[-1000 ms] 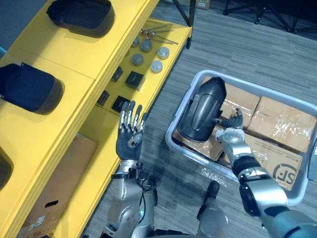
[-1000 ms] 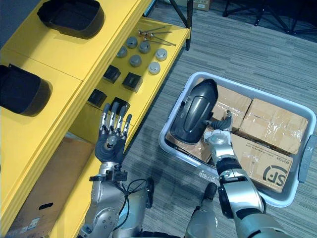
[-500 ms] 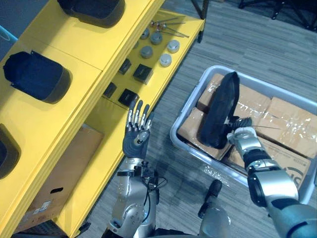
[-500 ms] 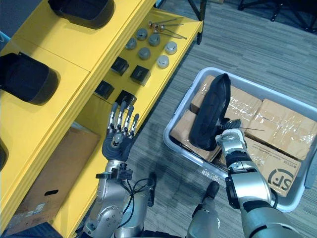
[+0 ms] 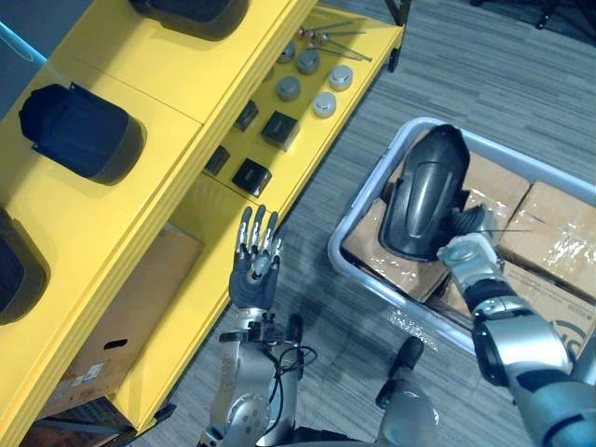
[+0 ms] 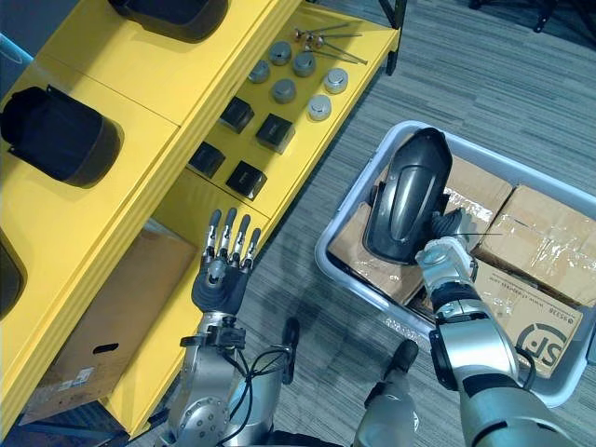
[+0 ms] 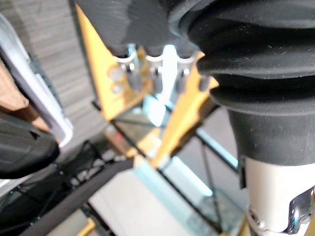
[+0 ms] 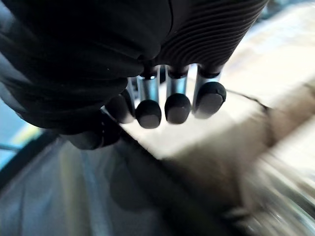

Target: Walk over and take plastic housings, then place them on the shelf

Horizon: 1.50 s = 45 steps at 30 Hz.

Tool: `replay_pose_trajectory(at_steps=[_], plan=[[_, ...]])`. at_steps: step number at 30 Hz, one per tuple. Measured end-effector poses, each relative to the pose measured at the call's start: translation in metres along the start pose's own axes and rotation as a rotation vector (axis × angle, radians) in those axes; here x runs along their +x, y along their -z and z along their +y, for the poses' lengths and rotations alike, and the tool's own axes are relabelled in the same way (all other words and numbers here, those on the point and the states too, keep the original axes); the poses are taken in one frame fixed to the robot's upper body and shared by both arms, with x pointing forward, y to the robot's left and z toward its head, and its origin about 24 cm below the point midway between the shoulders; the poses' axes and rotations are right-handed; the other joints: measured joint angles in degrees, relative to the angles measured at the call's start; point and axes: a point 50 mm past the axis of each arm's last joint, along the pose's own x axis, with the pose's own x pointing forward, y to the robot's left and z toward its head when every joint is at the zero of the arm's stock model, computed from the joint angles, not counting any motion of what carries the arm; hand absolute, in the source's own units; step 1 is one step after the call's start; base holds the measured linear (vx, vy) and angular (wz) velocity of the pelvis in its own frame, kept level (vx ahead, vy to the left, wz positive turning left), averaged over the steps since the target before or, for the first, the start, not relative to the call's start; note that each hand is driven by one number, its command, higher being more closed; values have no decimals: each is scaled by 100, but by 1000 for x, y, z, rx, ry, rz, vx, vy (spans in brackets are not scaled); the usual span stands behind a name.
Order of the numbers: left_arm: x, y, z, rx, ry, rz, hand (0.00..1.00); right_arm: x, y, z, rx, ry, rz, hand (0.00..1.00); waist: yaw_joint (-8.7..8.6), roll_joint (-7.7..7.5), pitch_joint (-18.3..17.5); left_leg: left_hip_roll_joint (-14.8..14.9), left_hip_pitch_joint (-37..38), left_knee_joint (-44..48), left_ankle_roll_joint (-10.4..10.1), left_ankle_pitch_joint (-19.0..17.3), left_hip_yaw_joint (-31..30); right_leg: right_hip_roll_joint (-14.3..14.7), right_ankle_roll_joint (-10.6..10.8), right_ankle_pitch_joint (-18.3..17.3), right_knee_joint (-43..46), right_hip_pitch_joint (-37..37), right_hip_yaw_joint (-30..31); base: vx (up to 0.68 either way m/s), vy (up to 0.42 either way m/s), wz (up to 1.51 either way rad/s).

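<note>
Fingers (image 6: 448, 224) of the right hand (image 6: 440, 256) curl round the lower edge of a dark plastic housing (image 6: 410, 200); the right wrist view shows the dark tips (image 8: 177, 108) beside it, over the cardboard. Housing is tilted up on end inside the grey bin (image 6: 345, 209), lower end down among the taped cardboard boxes (image 6: 545, 219), upper end rising just above the bin's far rim.

Left hand (image 5: 253, 279) is held up between bin and yellow shelf (image 5: 177, 84), palm towards the head, fingers (image 5: 259, 228) straight and slightly spread, touching nothing.

Bin sits on grey carpet, near the shelf but apart from it.

Shelf, top level: three more dark housings spaced along it, one at the far end (image 5: 191, 11), one mid (image 5: 84, 135), one nearest and cut off by the view's edge (image 5: 17, 279).

Shelf, lower level: round metal caps (image 5: 323, 103) in a cluster, small black blocks (image 5: 279, 130) beside them, thin metal rods (image 5: 340, 37) at the far corner.

Brown carton (image 5: 121, 317) sits on the shelf's lower level.
</note>
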Motion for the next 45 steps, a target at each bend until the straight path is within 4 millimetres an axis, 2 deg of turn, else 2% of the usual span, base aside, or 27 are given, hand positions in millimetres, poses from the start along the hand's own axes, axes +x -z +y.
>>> replay_pose_trajectory(at_steps=[3, 8, 11, 13, 16, 18, 20, 21, 24, 25, 29, 31, 32, 35, 40, 42, 45], plan=[[3, -8, 6, 21, -15, -37, 0, -4, -7, 0, -2, 4, -80, 100, -54, -40, 26, 39, 27, -2, -2, -2, 32, 34, -2, 1, 0, -7, 38, 6, 1, -11], [9, -28, 16, 120, -7, -109, 0, -26, -25, 5, 4, 0, -286, 100, -210, -243, 132, 161, 313, -112, -27, -20, 329, 130, -16, 4, -3, 3, 334, 4, -1, -29], [12, -30, 17, 145, -3, -104, 0, -40, -26, 9, 23, -27, -334, 100, -299, -296, 117, 209, 449, -225, -59, -11, 441, 179, -32, 10, -22, 2, 448, 10, -7, -25], [12, -28, 21, 204, -24, -61, 0, -55, -27, 15, 38, -63, -380, 100, -335, -358, 73, 259, 598, -325, -63, -9, 591, 225, -35, 12, -53, 8, 569, 32, -13, -37], [14, -14, 30, 270, -55, 80, 0, -72, -29, 17, 48, -94, -433, 100, -498, -493, 0, 280, 713, -417, -94, -10, 714, 256, -44, 22, -93, 2, 688, 36, 2, -23], [18, 7, 49, 327, -117, 232, 0, -77, -33, 20, 69, -117, -454, 100, -607, -646, -117, 324, 725, -401, -124, -53, 891, 303, -70, 50, -103, -109, 861, 20, 10, -35], [20, 18, 60, 361, -148, 315, 0, -78, -34, 19, 75, -120, -468, 100, -641, -705, -152, 345, 745, -386, -131, -71, 959, 331, -86, 84, -135, -126, 936, 9, 0, -26], [26, 30, 73, 425, -181, 392, 0, -78, -37, 17, 85, -116, -489, 100, -697, -753, -178, 355, 773, -384, -132, -80, 993, 351, -95, 114, -172, -126, 1022, -6, -2, -23], [43, 42, 94, 506, -247, 483, 0, -78, -51, 12, 99, -98, -572, 100, -823, -774, -205, 365, 807, -370, -132, -101, 1165, 365, -103, 172, -172, -217, 1200, -45, 5, -26], [45, 43, 95, 512, -249, 487, 0, -78, -53, 12, 101, -96, -580, 100, -828, -774, -205, 366, 805, -368, -132, -101, 1183, 368, -107, 179, -173, -235, 1223, -66, 9, -33], [70, 41, 107, 578, -282, 523, 0, -76, -80, 2, 116, -73, -689, 100, -977, -775, -206, 405, 788, -241, -139, -165, 1425, 404, -123, 287, -248, -344, 1434, -73, 1, -27], [82, 37, 107, 585, -283, 513, 0, -74, -89, -5, 120, -53, -731, 100, -1020, -775, -206, 425, 754, -153, -141, -218, 1467, 420, -121, 318, -247, -397, 1525, -69, 6, -21], [89, 34, 104, 572, -276, 498, 0, -72, -96, -10, 121, -44, -754, 100, -1100, -775, -206, 426, 686, -75, -130, -242, 1464, 415, -116, 335, -247, -438, 1533, -71, 12, -14], [101, 32, 95, 540, -246, 481, 0, -71, -106, -15, 123, -37, -786, 100, -1152, -777, -207, 436, 607, -6, -128, -270, 1527, 417, -111, 368, -248, -532, 1605, -55, 8, -10], [115, 31, 78, 443, -107, 455, 0, -79, -120, -7, 111, -92, -862, 100, -1232, -777, -207, 438, 568, 12, -124, -282, 1579, 422, -108, 401, -247, -612, 1685, -37, 3, -6], [121, 30, 65, 424, -19, 424, 0, -81, -122, -3, 117, -113, -877, 100, -1239, -777, -207, 439, 548, 21, -124, -282, 1573, 424, -109, 403, -247, -623, 1686, -41, -5, 1], [124, 28, 59, 387, 23, 388, 0, -79, -121, -1, 126, -123, -861, 100, -1245, -777, -207, 439, 533, 45, -116, -292, 1566, 423, -108, 406, -247, -625, 1686, -43, -1, 1]])
